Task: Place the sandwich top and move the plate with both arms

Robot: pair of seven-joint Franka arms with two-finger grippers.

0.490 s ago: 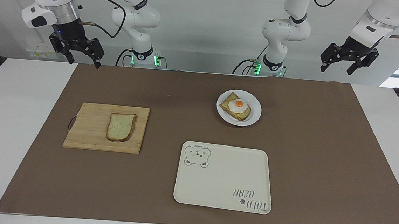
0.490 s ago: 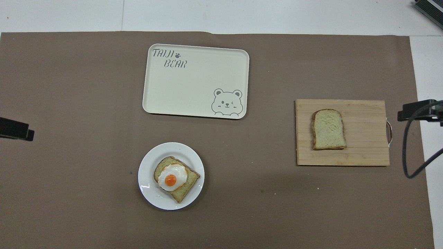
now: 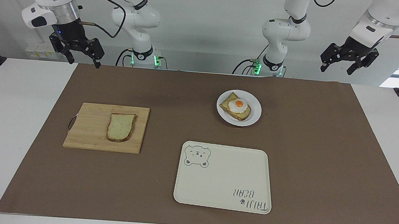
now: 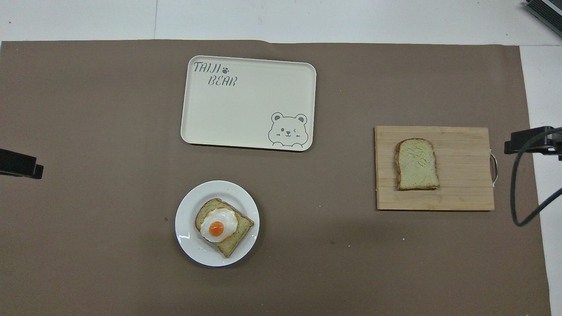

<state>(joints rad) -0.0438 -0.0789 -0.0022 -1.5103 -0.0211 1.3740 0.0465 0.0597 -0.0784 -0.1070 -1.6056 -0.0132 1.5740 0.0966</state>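
You can see that almost nothing has changed over the last half second: the left gripper (image 3: 348, 58) and the right gripper (image 3: 78, 49) sit where they were, and nothing on the table has shifted, so you should read the task as not yet begun. The sandwich top (image 3: 120, 127) lies flat on the wooden cutting board (image 3: 87, 132) toward the right arm's end of the table, untouched. The plate (image 3: 251, 118) stands on the brown mat (image 3: 323, 152) nearer to the robots than the cream tray (image 3: 222, 184), and it carries the toast with the fried egg (image 3: 239, 105), which has no slice on top of it. Both arms hang raised near their own ends of the table, each well apart from the bread and the plate. Your right gripper hovers over the mat's corner by the robots' edge with its fingers spread apart and nothing between them; the left gripper, up in the air off the mat's other corner, likewise has its fingers splayed and empty. Judging by positions, your right arm is the natural one to fetch the bread first
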